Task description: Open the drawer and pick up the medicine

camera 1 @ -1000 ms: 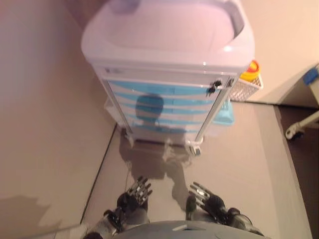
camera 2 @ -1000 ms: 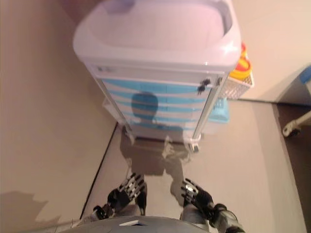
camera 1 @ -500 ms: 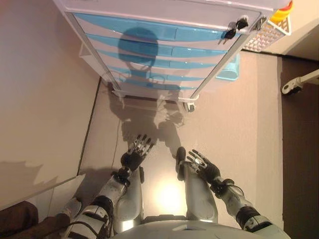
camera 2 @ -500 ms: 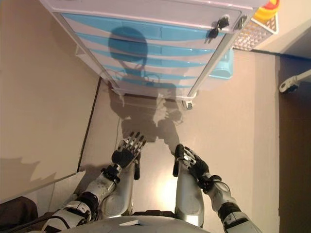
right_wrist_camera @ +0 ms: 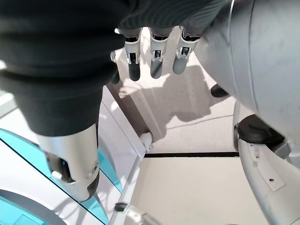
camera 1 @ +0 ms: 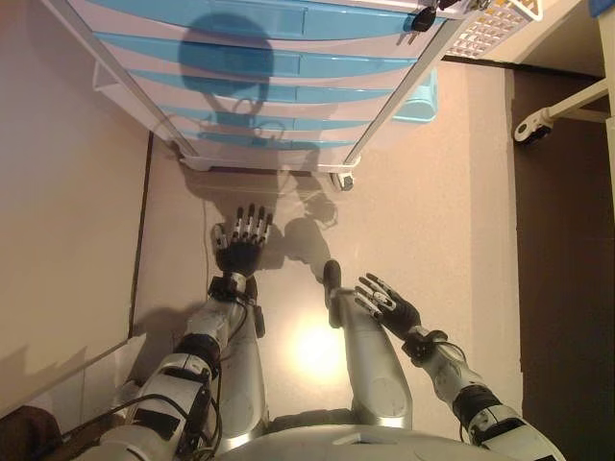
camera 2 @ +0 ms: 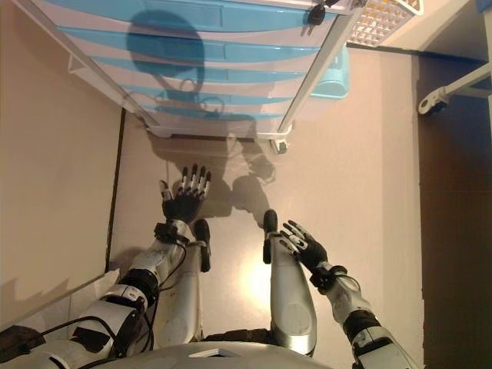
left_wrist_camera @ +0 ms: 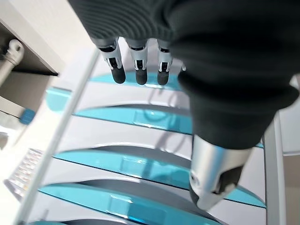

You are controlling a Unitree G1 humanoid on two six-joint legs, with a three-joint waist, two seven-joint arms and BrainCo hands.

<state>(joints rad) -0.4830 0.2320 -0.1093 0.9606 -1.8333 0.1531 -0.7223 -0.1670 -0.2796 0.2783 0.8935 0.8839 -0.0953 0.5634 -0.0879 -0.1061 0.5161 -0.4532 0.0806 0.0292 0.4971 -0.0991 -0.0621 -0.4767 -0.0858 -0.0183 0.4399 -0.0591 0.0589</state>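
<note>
A white cart with several blue-fronted drawers (camera 1: 288, 65) stands in front of me, all drawers shut. No medicine shows in any view. My left hand (camera 1: 240, 252) is open, fingers straight, raised low in front of the cart and apart from it. In the left wrist view its fingers (left_wrist_camera: 136, 72) point at the blue drawer fronts (left_wrist_camera: 140, 119). My right hand (camera 1: 389, 307) is open and empty, lower and further back, to the right. In the right wrist view its fingers (right_wrist_camera: 154, 63) are relaxed above the floor.
A key (camera 1: 423, 17) hangs in the lock at the cart's upper right. A white wire basket (camera 1: 490, 24) and a light blue bin (camera 1: 420, 96) hang on its right side. A cart wheel (camera 1: 341, 181) is at its base. A wheeled leg (camera 1: 538, 120) stands far right.
The camera has tilted down, so the cart sits higher in the picture. My left hand has reached forward towards the cart. My right hand has stayed low.
</note>
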